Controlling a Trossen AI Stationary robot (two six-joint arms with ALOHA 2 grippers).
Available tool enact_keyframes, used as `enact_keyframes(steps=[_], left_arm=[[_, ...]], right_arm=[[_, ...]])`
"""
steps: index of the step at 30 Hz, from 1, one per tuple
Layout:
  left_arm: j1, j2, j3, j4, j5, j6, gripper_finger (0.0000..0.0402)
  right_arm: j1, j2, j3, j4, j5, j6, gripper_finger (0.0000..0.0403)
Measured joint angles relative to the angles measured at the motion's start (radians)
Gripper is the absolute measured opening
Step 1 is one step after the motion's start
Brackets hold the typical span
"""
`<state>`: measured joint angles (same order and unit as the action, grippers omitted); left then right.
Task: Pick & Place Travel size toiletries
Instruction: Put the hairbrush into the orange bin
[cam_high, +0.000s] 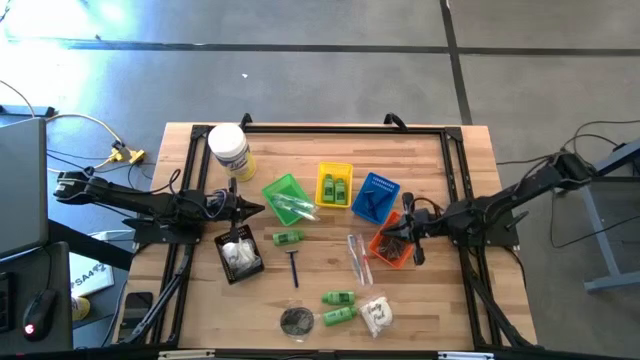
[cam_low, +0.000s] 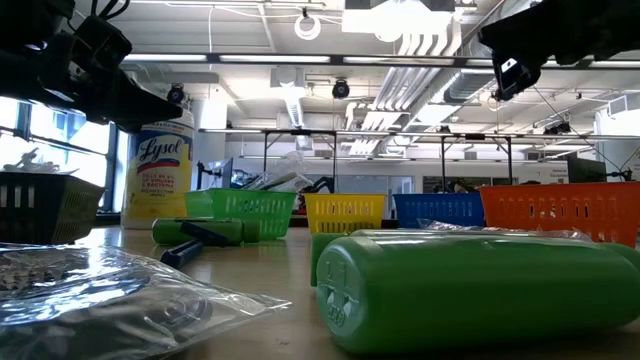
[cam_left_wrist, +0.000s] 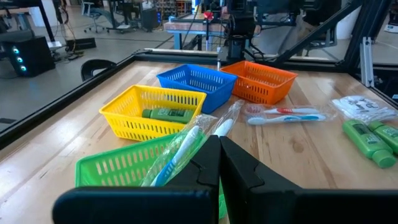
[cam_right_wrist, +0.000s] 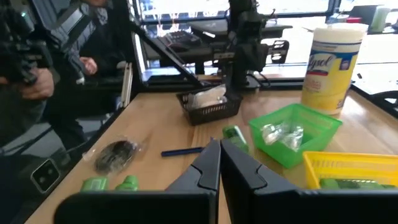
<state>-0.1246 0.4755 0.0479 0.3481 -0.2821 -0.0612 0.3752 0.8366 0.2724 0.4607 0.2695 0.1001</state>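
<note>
both arms hover with jaws closed and empty: left gripper (cam_high: 258, 209) by the green basket (cam_high: 283, 190), right gripper (cam_high: 397, 232) over the orange basket (cam_high: 384, 250); descending closed could knock a basket aside.

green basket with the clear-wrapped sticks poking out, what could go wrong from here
The clear-wrapped sticks overhang the green plastic basket rim, so the shut left tool beside it might snag them or tip the basket. The loose small green bottle and dark razor lie close below, so a sweep there could knock either away.
</note>
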Motion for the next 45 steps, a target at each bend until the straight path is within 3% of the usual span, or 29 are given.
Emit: enact_keyframes(steps=[13,25,29,37,45], left_arm=[[0.000,0.000,0.000,0.000,0.000,-0.001,0.0000],[0.000,0.000,0.000,0.001,0.031,-0.019,0.0000],[-0.006,0.003,0.019,-0.026,0.095,-0.018,0.0000],[-0.204,0.140,0.145,-0.094,-0.005,0.003,0.0000],[-0.480,0.491,0.338,-0.090,-0.106,0.004,0.0000]], right_arm=[[0.104,0.154,0.003,0.118,0.031,0.001,0.0004],[0.099,0.198,0.004,0.151,0.032,-0.001,0.0004],[0.090,0.214,0.004,0.168,0.058,-0.018,0.0004],[0.087,0.216,0.004,0.165,0.070,-0.018,0.0004],[0.088,0.215,0.004,0.143,0.069,-0.018,0.0004]])
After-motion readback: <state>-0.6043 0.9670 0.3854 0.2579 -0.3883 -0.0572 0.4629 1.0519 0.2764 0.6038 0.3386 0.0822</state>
